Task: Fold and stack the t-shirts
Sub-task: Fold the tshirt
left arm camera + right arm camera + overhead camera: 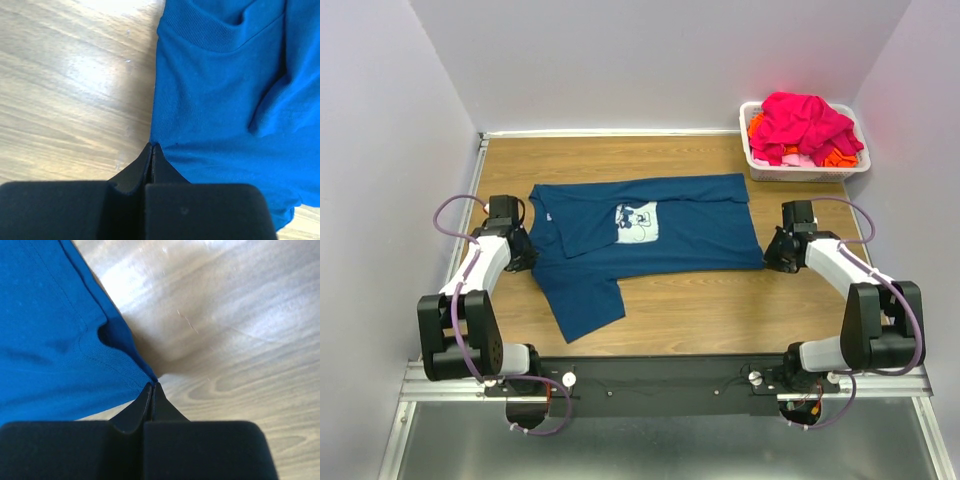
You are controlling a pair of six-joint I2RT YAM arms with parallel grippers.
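A dark teal-blue t-shirt point(660, 240) with a pale cartoon chest print point(638, 222) lies spread on the wooden table point(720, 310), collar to the left and hem to the right. One sleeve point(582, 305) sticks out toward the near edge. My left gripper point(530, 258) is shut on the shirt's left edge below the collar; in the left wrist view the cloth point(225, 100) puckers into the closed tips point(151, 146). My right gripper point(770, 258) is shut on the near hem corner, and the cloth point(45, 340) meets its closed tips point(153, 385).
A white plastic basket point(805, 173) stands at the back right corner, holding magenta-pink shirts point(805, 122) and orange cloth point(838, 157). Grey walls close in the table on the left, back and right. Bare wood lies between the shirt and the arm bases.
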